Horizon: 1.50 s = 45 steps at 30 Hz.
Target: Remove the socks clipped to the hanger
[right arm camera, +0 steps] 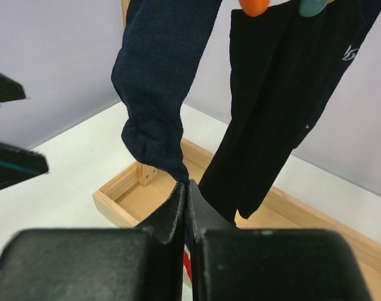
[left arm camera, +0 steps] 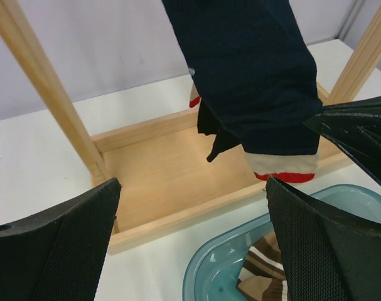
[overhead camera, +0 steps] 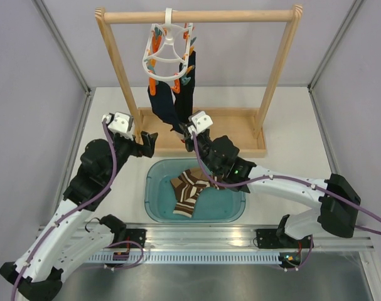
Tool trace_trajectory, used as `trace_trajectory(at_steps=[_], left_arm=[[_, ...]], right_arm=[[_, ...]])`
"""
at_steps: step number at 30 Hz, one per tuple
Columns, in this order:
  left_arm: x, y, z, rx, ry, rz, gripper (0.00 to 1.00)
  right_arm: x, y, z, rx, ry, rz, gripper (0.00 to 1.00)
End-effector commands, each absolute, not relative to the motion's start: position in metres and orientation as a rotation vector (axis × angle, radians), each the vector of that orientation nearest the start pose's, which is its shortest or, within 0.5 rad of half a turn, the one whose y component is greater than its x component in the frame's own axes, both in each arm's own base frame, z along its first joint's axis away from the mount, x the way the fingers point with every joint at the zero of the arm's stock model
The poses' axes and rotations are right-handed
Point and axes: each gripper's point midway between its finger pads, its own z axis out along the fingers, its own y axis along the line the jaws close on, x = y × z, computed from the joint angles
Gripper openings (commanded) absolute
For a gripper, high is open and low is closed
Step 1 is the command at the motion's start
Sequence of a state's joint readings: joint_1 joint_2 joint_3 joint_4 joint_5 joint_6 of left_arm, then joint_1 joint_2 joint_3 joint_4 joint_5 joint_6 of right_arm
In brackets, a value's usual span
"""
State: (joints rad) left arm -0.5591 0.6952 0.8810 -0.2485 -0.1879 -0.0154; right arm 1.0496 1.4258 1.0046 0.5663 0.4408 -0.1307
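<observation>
We see the hanger (overhead camera: 167,39) hooked over the top rail of the wooden frame (overhead camera: 203,15), which stands toward the far edge of the table (overhead camera: 290,125), about midway along it; two dark socks are clipped to its orange and teal pegs and hang down toward the frame's base tray. The navy sock (overhead camera: 160,103) hangs on the left and the black sock (overhead camera: 189,88) just beside it on the right.

The right gripper (overhead camera: 181,130) reaches up from the near right, jaws pressed together on the lower end of the navy sock (right arm camera: 159,75); in its wrist view we make out a sliver of red trim between the closed fingers (right arm camera: 171,213), with the black sock (right arm camera: 272,113) hanging free behind.

The left gripper (overhead camera: 147,143) sits just left of the socks, over the front edge of the base tray, jaws spread wide and holding nothing; its wrist view shows the navy sock's cream-and-red band (left arm camera: 284,166) above and ahead of it.

The striped socks (overhead camera: 189,188) lie in the teal basin (overhead camera: 154,200), toward the near edge of the table, between the two arms.
</observation>
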Motion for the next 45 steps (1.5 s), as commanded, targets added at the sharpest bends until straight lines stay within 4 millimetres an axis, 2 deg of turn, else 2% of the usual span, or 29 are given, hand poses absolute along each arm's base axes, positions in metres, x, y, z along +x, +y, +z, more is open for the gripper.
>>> trace_trajectory(at_steps=[1, 4, 6, 7, 8, 10, 11, 18, 22, 25, 29, 35, 41, 45], left_arm=[[0.262, -0.146, 0.373, 0.313, 1.492, -0.445, 1.00], [0.267, -0.149, 0.390, 0.305, 1.455, -0.468, 1.00], [0.266, -0.156, 0.411, 0.327, 1.398, -0.512, 1.00], [0.270, -0.161, 0.412, 0.338, 1.396, -0.523, 1.00], [0.271, -0.164, 0.426, 0.348, 1.354, -0.540, 1.00], [0.281, -0.170, 0.424, 0.356, 1.362, -0.562, 1.00], [0.283, -0.171, 0.438, 0.349, 1.318, -0.600, 1.00], [0.286, -0.173, 0.461, 0.351, 1.231, -0.696, 1.00], [0.281, -0.186, 0.468, 0.415, 1.190, -0.793, 1.00], [0.286, -0.189, 0.468, 0.420, 1.188, -0.864, 1.00], [0.293, -0.184, 0.479, 0.397, 1.153, -0.937, 1.00], [0.302, -0.189, 0.483, 0.374, 1.209, -1.101, 1.00], [0.303, -0.189, 0.490, 0.358, 1.218, -1.148, 0.99], [0.306, -0.192, 0.486, 0.358, 1.259, -1.187, 0.99]], right_arm=[[0.291, 0.355, 0.324, -0.491, 1.381, 0.471, 0.01], [0.289, 0.353, 0.318, -0.496, 1.393, 0.477, 0.01], [0.287, 0.351, 0.315, -0.498, 1.400, 0.478, 0.01], [0.286, 0.350, 0.314, -0.495, 1.403, 0.482, 0.01], [0.285, 0.348, 0.312, -0.495, 1.408, 0.480, 0.01], [0.284, 0.345, 0.312, -0.488, 1.409, 0.486, 0.01], [0.282, 0.343, 0.312, -0.486, 1.408, 0.490, 0.01], [0.275, 0.336, 0.316, -0.480, 1.400, 0.514, 0.01], [0.272, 0.332, 0.319, -0.482, 1.395, 0.519, 0.01], [0.269, 0.328, 0.320, -0.478, 1.394, 0.525, 0.01], [0.268, 0.324, 0.321, -0.470, 1.394, 0.529, 0.01], [0.265, 0.321, 0.326, -0.464, 1.386, 0.538, 0.01], [0.264, 0.318, 0.329, -0.458, 1.380, 0.538, 0.01], [0.264, 0.319, 0.329, -0.456, 1.381, 0.543, 0.01]])
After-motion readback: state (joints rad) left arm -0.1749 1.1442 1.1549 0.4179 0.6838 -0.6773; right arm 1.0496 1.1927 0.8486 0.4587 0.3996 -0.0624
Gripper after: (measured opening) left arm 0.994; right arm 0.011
